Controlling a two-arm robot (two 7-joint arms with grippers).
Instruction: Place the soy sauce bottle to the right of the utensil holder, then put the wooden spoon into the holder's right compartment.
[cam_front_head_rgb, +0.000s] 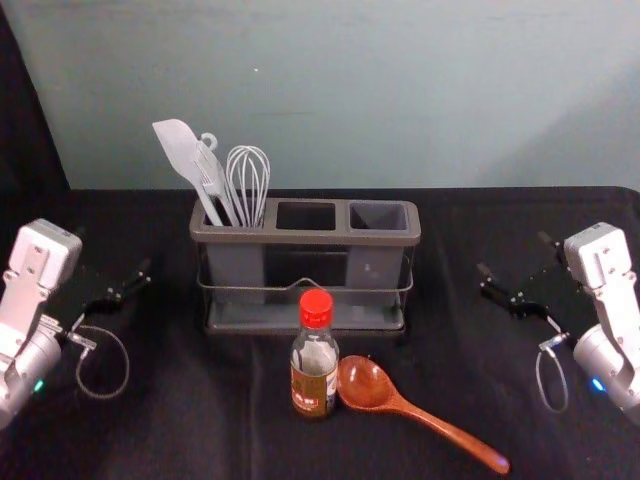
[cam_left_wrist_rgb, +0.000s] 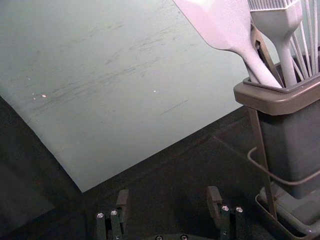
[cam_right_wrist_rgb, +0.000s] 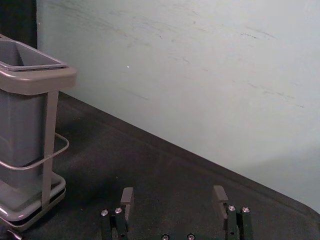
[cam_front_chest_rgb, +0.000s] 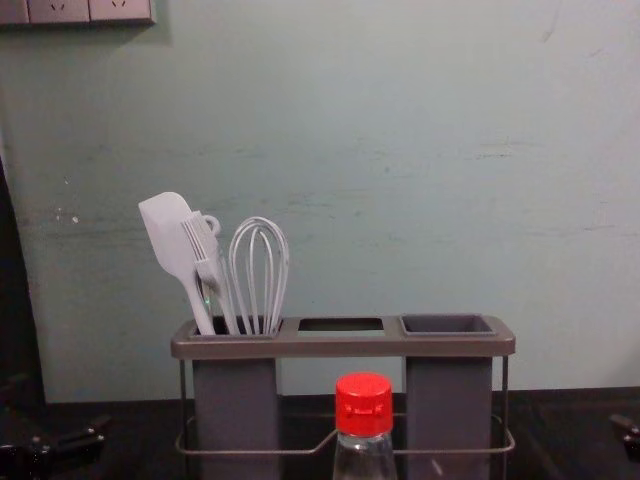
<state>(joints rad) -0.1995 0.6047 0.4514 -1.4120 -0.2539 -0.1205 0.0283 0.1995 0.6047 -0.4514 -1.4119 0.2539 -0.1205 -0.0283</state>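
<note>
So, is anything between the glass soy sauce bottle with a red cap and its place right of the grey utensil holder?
Yes, low down: the glossy brown wooden spoon lies with its bowl just right of the bottle, so sliding the bottle across would probably hit it. Lifted over, nothing visible blocks it.

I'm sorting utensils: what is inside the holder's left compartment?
A spatula, a brush, a whisk and, partly behind the brush, something too covered to name. The compartment's walls hide their lower ends.

Bottle (cam_front_head_rgb: 314, 372) before holder (cam_front_head_rgb: 300, 238), spoon (cam_front_head_rgb: 366, 383) beside bottle.
</note>
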